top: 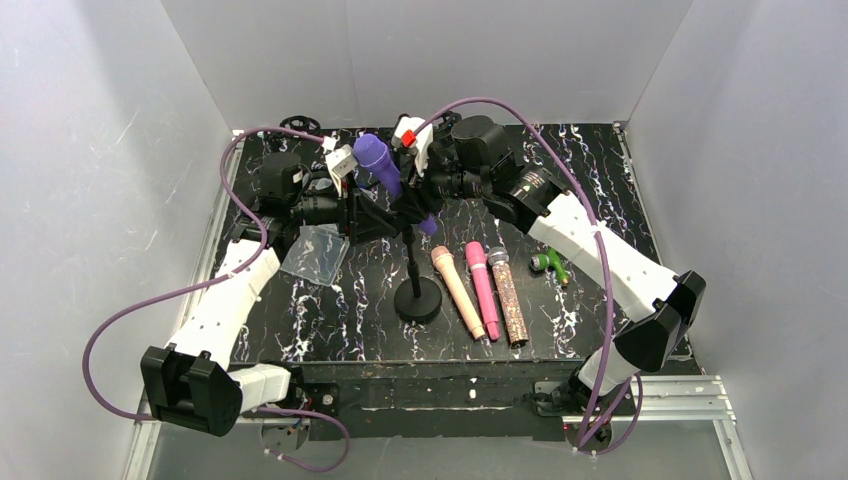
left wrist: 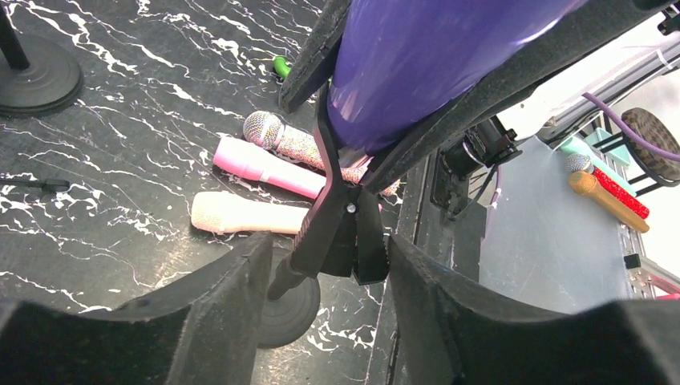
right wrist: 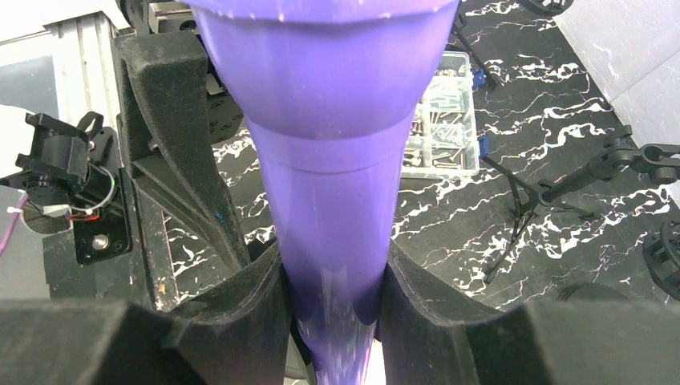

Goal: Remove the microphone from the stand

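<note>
My left gripper [left wrist: 330, 269] straddles the clip [left wrist: 341, 228] of the stand [top: 418, 297]. I cannot tell whether it is pinching the clip, and it should brace it firmly. The purple microphone [right wrist: 337, 200] sits tilted in that clip with my right gripper [right wrist: 333, 301] clenched on its handle, so I judge a straight pull along the handle best, without twisting.
</note>
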Robot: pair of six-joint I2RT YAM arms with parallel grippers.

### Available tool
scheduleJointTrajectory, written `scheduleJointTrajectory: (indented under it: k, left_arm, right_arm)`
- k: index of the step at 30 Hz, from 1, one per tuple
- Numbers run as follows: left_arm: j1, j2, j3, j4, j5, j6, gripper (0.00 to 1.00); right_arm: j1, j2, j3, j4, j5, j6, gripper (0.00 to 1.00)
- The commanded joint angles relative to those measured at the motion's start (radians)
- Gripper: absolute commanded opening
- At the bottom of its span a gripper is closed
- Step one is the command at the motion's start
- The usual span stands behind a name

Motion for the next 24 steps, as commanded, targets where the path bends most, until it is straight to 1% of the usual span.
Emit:
scheduleJointTrajectory:
  k: [1, 4, 6, 7, 8, 17, 24]
  left_arm:
    - [-0.014, -0.004, 0.019, 0.0, 0.071, 0.024, 0.48]
    - [-0.014, -0.004, 0.02, -0.003, 0.073, 0.024, 0.3]
    - [-0.013, -0.005, 0.016, -0.002, 0.072, 0.025, 0.15]
    - [-0.014, -0.007, 0.015, -0.001, 0.07, 0.024, 0.05]
    - [-0.013, -0.009, 0.013, -0.001, 0.068, 0.025, 0.0]
    - [-0.013, -0.021, 0.003, 0.01, 0.029, -0.03, 0.0]
    - [-0.014, -0.031, -0.004, 0.007, 0.025, -0.042, 0.0]
  right_arm:
    - [0.004, -0.04, -0.009, 0.036, -0.041, 0.041, 0.01]
    - [0.001, -0.044, -0.012, 0.039, -0.04, 0.041, 0.01]
    - [-0.001, -0.046, -0.014, 0.038, -0.04, 0.042, 0.01]
    - [-0.003, -0.047, -0.014, 0.038, -0.038, 0.042, 0.01]
    - [-0.005, -0.048, -0.016, 0.04, -0.038, 0.043, 0.01]
    - [-0.031, -0.07, -0.05, 0.056, -0.045, 0.055, 0.01]
    - [-0.073, -0.102, -0.056, 0.056, -0.069, 0.062, 0.01]
